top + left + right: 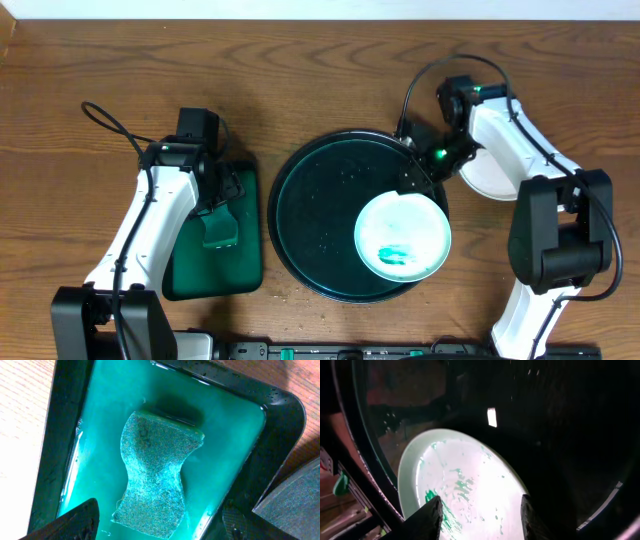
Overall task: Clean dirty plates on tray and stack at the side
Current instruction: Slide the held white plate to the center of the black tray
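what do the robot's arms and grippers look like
Both arms, left arm and right arm, have white shells on the long links with black joint housings. A thin black cable loops off each near the wrist; small green lights glow on the right arm. The left gripper and right gripper have dark, wedge-shaped fingers.

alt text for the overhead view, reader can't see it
A white plate with a teal smear lies on the right side of a large round dark tray, the open right gripper at its far edge. The left gripper hangs over a sponge in a rectangular green tray; a second plate sits beside the right arm.
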### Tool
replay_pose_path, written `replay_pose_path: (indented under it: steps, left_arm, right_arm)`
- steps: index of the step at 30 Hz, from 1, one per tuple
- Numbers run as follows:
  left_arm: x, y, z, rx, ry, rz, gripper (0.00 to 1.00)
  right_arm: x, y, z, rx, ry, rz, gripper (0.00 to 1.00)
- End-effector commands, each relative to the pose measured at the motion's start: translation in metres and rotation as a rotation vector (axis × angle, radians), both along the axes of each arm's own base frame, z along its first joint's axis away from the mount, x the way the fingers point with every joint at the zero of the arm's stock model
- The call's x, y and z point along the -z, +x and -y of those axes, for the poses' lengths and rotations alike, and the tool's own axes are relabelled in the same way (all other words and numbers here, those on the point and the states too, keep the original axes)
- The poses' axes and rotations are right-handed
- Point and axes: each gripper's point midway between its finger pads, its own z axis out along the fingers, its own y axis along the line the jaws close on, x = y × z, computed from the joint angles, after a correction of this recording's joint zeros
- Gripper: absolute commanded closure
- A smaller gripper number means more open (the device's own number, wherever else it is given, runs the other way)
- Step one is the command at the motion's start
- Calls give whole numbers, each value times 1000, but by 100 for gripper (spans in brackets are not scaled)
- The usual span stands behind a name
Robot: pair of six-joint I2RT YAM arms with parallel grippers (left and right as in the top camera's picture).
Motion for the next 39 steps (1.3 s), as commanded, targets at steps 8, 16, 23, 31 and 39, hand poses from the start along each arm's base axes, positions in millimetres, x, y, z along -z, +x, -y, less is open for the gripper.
replay_pose_path:
  steps: [8, 16, 23, 31, 39]
  left_arm:
    - [3, -4, -2, 2, 7, -14, 21]
    - [3, -4, -2, 2, 7, -14, 21]
    - [3, -4, -2, 2, 7, -14, 21]
    - [3, -4, -2, 2, 7, -14, 21]
    - [3, -4, -2, 2, 7, -15, 21]
  right_arm:
    - [8, 9, 33, 42, -209, 35, 46]
    - [25, -3, 35, 55, -217, 3, 44]
    - [40, -21, 29, 70, -180, -55, 49]
    - [54, -30, 30, 153, -200, -98, 78]
    - [75, -38, 32, 251, -224, -127, 98]
